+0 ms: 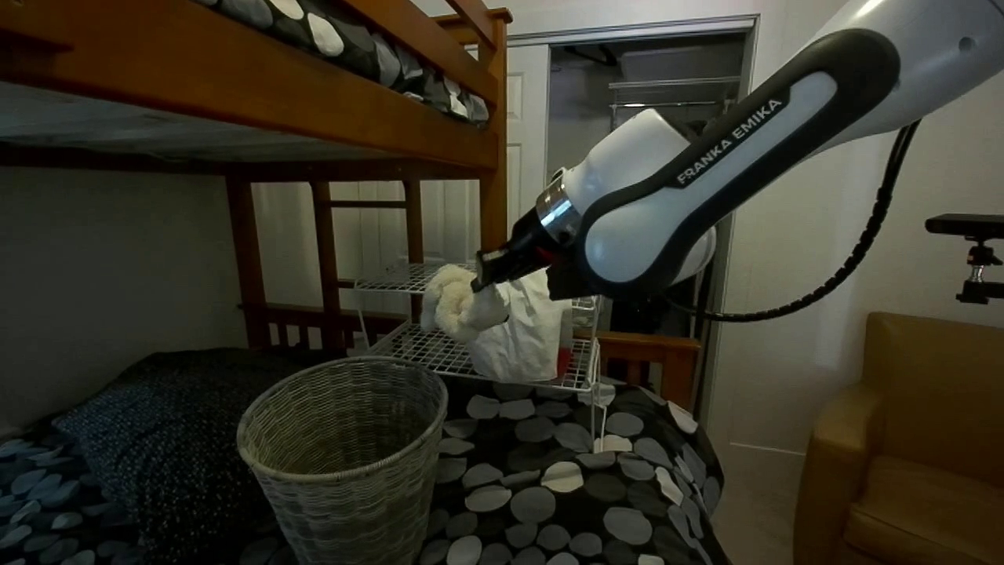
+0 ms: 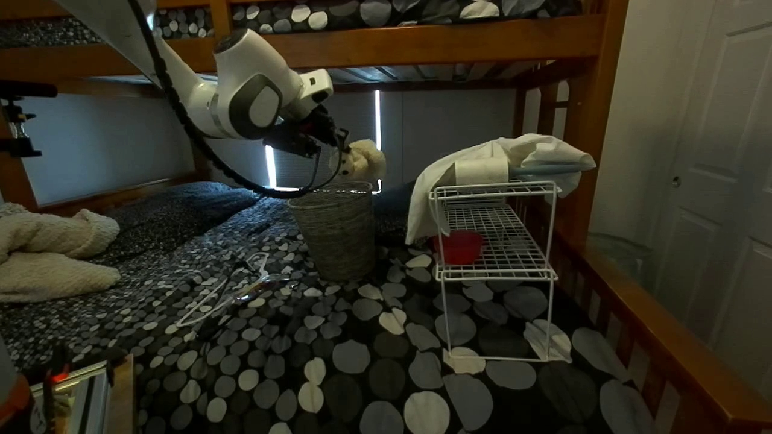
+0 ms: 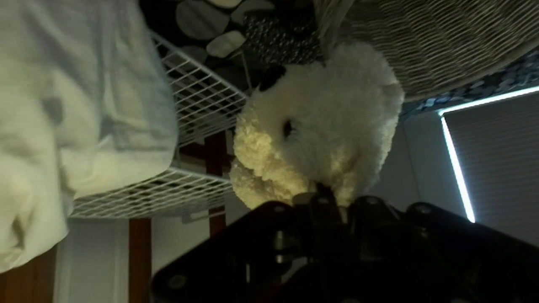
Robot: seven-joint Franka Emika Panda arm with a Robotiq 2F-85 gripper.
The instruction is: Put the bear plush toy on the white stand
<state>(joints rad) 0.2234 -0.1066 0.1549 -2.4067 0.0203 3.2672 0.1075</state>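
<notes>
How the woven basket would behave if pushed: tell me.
The woven basket would probably tip, being tall, narrowing downward and standing on bedding. Its thin weave suggests lightness for its size, and it may flex slightly.

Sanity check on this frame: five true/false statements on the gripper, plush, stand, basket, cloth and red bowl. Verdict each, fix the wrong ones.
1. The gripper holds the bear plush toy. True.
2. The bear plush toy already rests on the white stand. False: it is held up, apart from the white stand.
3. A white cloth drapes over the top of the white stand. True.
4. The woven basket stands on the patterned bedding. True.
5. The red bowl sits in the woven basket. False: it is on the white stand's shelf below the top.
</notes>
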